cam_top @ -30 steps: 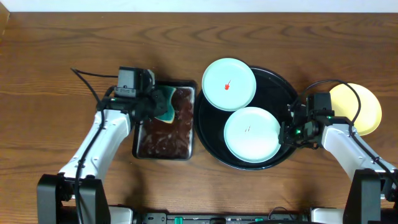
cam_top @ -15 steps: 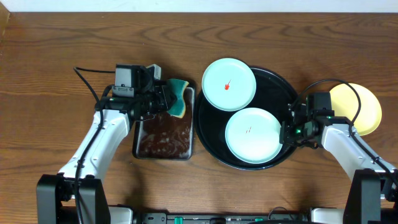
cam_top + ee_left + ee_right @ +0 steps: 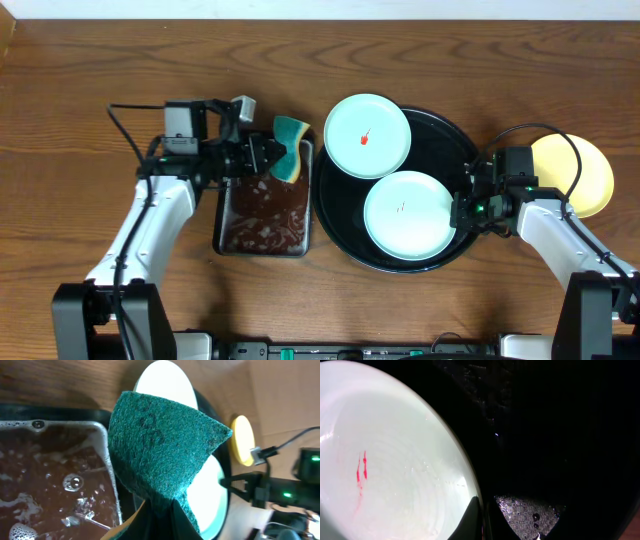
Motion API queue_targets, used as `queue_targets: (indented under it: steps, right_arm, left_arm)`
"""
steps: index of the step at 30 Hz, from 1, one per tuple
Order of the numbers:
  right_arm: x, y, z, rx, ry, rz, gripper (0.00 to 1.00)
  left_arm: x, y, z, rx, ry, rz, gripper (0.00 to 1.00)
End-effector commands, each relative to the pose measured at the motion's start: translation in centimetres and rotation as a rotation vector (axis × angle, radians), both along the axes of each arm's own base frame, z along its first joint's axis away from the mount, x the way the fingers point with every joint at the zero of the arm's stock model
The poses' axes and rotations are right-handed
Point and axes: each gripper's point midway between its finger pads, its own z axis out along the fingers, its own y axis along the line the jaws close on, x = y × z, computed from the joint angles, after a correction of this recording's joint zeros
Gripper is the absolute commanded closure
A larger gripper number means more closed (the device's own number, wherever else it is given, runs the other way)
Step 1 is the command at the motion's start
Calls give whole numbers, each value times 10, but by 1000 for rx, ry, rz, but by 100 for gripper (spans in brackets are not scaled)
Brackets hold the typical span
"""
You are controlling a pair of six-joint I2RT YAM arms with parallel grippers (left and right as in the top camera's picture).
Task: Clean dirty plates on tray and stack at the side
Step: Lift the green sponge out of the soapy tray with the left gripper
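Note:
My left gripper is shut on a green and yellow sponge, held above the far right corner of the metal pan. The round black tray carries two pale blue-green plates. The far plate has a red speck and overlaps the tray's far left rim. The near plate shows small streaks at its centre. My right gripper is shut on this plate's right rim. A pale yellow plate lies on the table right of the tray.
A rectangular metal pan of dark foamy liquid sits just left of the tray. Bare wooden table spreads to the far left and along the back. Cables loop beside both wrists.
My left gripper has lifted the sponge out of the dark liquid and carried it up toward the pan's far right corner. The near plate has shifted slightly right with my right gripper.

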Motion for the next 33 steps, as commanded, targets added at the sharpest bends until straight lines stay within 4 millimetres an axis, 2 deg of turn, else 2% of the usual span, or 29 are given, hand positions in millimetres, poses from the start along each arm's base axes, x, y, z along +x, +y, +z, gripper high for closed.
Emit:
queue_targets:
  steps: [1,10,33]
  right_arm:
    - [2,0,0,-12,-10,12,99]
    - [4,0,0,-12,-15,12,99]
    - [4,0,0,-12,-14,13,99]
  left_arm:
    - [-5,-4,23,-118,-46,-75,93]
    - [-15,-2,46,-234,-138,-178,93]
    - [-8,-1,50,-181,-280,-228,93]
